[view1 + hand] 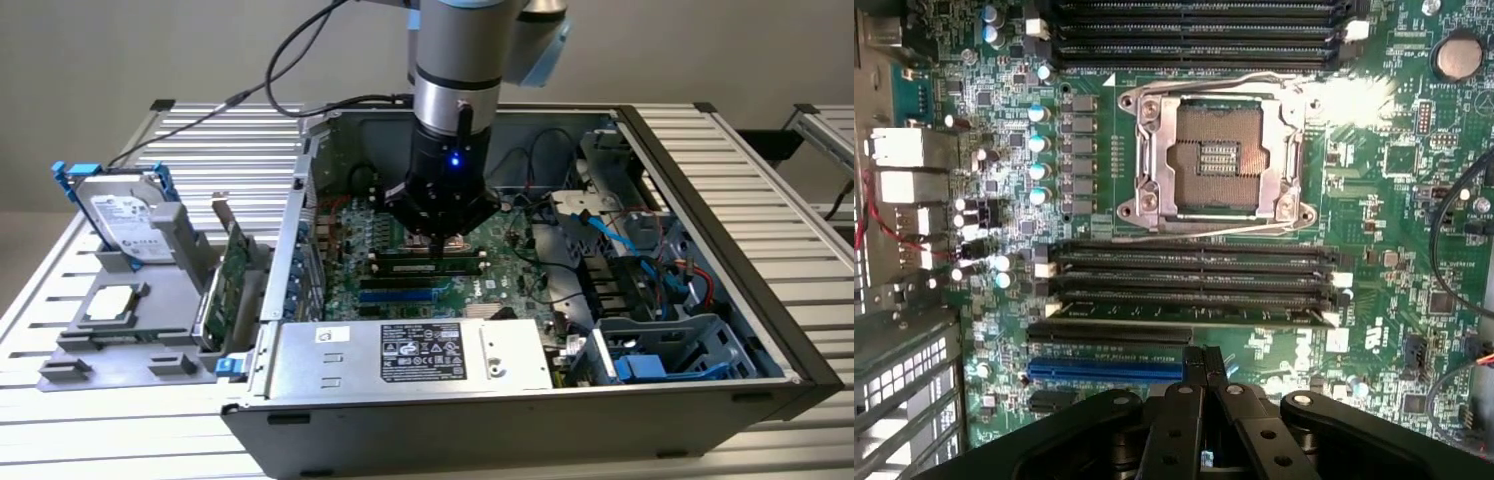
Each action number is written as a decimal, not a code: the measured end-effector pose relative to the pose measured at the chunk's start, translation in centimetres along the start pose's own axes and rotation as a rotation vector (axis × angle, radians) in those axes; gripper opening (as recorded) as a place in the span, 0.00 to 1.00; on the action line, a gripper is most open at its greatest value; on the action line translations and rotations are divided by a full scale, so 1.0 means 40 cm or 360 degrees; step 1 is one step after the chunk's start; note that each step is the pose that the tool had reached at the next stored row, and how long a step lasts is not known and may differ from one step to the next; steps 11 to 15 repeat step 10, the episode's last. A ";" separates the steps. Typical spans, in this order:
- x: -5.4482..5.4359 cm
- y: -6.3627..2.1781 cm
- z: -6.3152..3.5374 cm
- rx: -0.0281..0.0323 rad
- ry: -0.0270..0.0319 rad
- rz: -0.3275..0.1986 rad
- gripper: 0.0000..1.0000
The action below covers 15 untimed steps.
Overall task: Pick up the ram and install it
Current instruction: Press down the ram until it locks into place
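A: Jaws?
B: Closed together, holding nothing.
A: And the ram (1189,312)?
B: It sits in the slot just beyond them, short of the socket (1219,160) (light, stiff, fragile, I'd judge; grip its long edges, not the chips).

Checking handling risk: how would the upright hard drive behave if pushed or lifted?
The hard drive looks like a rigid metal box, so probably stiff and heavy for its size. Standing on edge in the gray holder, it might tip if pushed sideways.
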State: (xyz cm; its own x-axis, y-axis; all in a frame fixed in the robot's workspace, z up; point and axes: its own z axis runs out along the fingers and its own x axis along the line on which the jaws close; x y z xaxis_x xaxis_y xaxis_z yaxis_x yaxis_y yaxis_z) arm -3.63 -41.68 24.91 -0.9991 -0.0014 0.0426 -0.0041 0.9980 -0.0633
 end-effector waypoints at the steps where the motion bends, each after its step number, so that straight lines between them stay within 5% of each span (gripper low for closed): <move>1: 0.000 -0.005 -0.001 -0.00008 0.00001 0.0000 0.11; 3: 0.000 -0.008 -0.001 -0.00072 0.00001 0.0000 0.11; 15: 0.000 -0.008 -0.001 -0.00074 0.00001 0.0000 0.11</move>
